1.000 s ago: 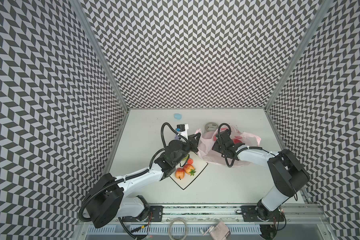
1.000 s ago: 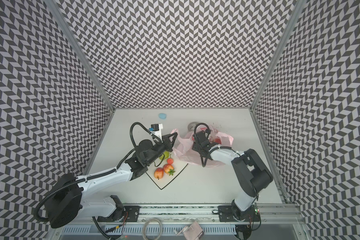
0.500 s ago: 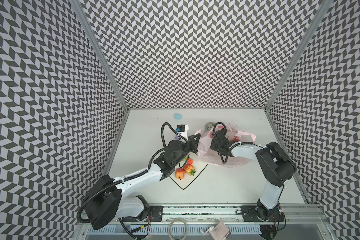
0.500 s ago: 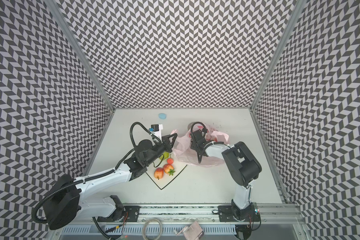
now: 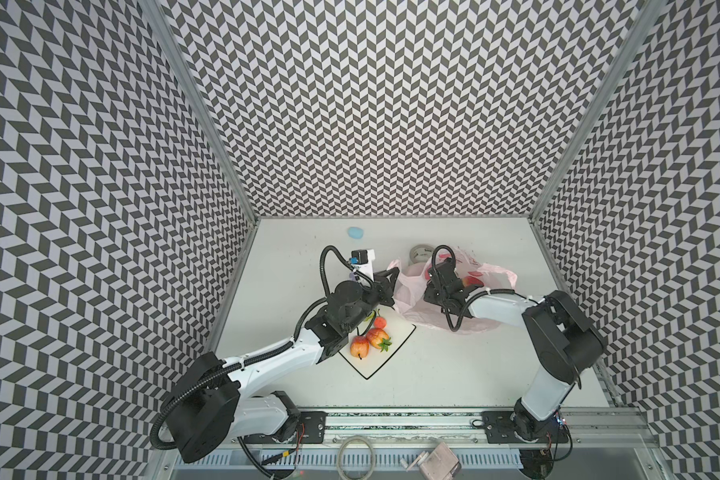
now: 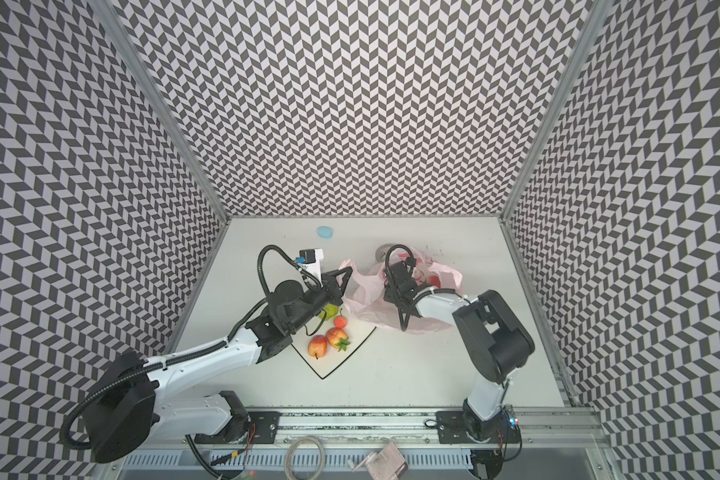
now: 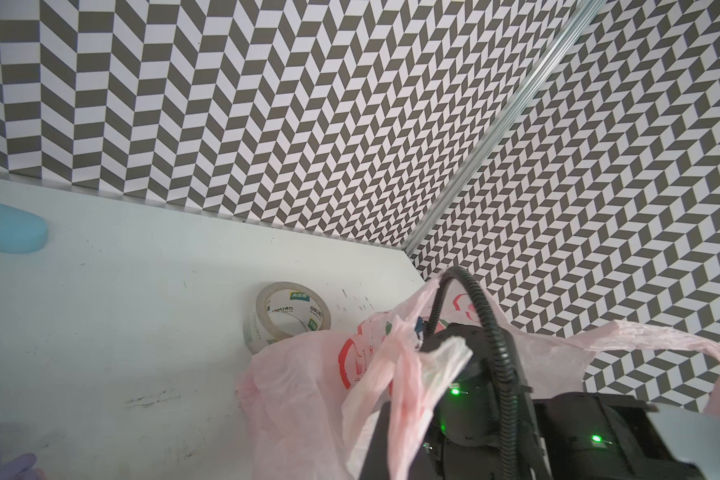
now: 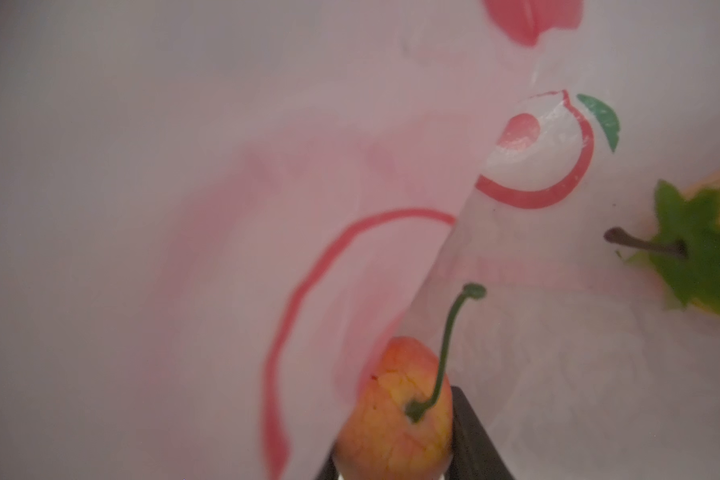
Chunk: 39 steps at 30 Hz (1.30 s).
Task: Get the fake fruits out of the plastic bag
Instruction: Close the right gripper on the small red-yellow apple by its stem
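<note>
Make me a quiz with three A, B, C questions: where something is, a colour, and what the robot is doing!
1. Where is the tape roll?
A beside the bag
B inside the bag
C on a book

2. What colour is the bag?
A green
B pink
C black

3. What is the right end effector doing?
A spread wide, empty
B holding a spoon
C closed on a small fruit

Answers: 1 A, the roll sits right by the bag's edge; 2 B, its plastic is pink; 3 C, the right wrist view shows the fruit pinched between its fingers.
</note>
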Available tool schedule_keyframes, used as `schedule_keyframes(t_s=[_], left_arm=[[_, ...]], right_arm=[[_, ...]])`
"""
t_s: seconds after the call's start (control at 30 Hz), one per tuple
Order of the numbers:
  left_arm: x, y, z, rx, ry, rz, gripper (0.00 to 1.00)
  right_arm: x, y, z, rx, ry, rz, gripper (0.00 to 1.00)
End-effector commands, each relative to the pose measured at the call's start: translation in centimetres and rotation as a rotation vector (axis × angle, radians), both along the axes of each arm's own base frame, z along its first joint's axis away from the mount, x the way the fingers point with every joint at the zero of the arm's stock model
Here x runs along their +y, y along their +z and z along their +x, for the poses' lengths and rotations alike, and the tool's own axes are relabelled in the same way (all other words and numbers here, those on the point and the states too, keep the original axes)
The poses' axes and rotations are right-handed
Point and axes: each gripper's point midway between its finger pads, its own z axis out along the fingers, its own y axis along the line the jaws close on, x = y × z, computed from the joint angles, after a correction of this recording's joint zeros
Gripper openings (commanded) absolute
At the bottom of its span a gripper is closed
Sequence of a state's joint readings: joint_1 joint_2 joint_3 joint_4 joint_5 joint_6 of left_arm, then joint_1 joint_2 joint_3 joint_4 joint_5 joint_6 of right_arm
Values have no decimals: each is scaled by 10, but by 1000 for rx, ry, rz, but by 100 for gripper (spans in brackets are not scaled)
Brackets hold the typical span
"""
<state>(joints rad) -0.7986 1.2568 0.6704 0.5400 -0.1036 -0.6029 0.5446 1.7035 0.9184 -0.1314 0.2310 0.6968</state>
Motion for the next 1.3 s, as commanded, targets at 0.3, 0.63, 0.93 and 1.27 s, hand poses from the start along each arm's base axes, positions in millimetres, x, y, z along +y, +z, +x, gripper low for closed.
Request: schedule_keyframes(t_s=[0.3, 0.63, 0.93, 1.27], left_arm=[[-1, 4, 10, 1, 40, -13, 0], [-8, 3, 20, 3, 51, -16, 0], [-17, -3, 27, 27, 50, -18, 0], [-20, -7, 31, 50, 55, -26, 0]], right_arm=[[1, 54, -55, -81, 257, 58, 32], [14, 105, -97, -213, 534, 104, 32], [25, 166, -135, -366, 746, 167, 32], [29, 241, -165, -577, 874, 226, 33]])
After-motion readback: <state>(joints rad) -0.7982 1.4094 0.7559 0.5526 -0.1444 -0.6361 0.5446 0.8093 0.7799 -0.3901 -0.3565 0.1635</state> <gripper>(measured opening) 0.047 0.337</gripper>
